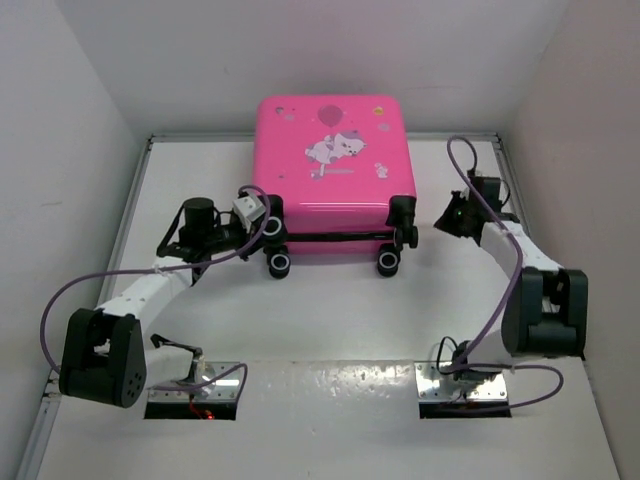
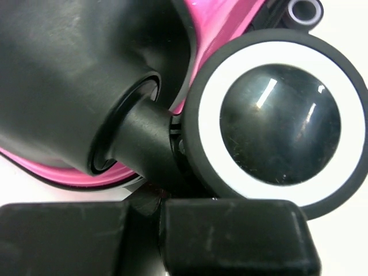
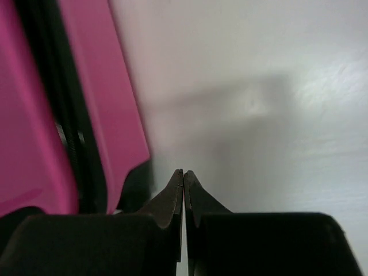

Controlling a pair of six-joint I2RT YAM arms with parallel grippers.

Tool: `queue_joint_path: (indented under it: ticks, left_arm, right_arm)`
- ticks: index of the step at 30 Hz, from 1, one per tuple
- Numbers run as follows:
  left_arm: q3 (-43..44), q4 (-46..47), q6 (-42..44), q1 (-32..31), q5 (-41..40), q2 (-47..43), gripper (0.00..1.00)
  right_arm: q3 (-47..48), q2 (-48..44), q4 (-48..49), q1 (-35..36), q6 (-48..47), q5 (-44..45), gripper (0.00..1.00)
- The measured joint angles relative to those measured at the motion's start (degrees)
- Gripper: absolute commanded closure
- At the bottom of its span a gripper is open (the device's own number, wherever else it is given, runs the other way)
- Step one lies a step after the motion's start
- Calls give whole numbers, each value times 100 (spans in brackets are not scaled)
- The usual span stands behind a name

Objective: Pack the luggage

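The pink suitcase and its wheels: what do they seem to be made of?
The suitcase looks like hard moulded plastic with a glossy finish: its smooth pink lid shows a sheen. The wheel seems to have a matte black tyre, rubber or plastic, I cannot tell, then a white ring and a shiny dark hub with sharp highlights.

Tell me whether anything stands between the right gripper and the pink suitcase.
Nothing visible does. The right gripper, fingers together, sits just off the right side of the suitcase, near its wheeled end, with only bare table between them.
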Motion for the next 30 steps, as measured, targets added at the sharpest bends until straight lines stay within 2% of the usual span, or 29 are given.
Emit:
queue_joint_path:
  ticks: [9, 20, 26, 30]
  left_arm:
    - [131, -68, 168, -535, -299, 87, 100]
    - [212, -13, 87, -857, -1029, 160, 100]
    - [205, 291, 101, -1523, -2354, 160, 100]
    - [-127, 1082, -138, -2041, -3604, 168, 100]
  right_arm:
    - [-424, 820, -374, 597, 1528, -501, 100]
    - [-313, 1733, 232, 839, 2732, -142, 100]
    - [-153, 1954, 730, 1001, 3086, 256, 100]
    - [-151, 2022, 1014, 1202, 3261, 400, 100]
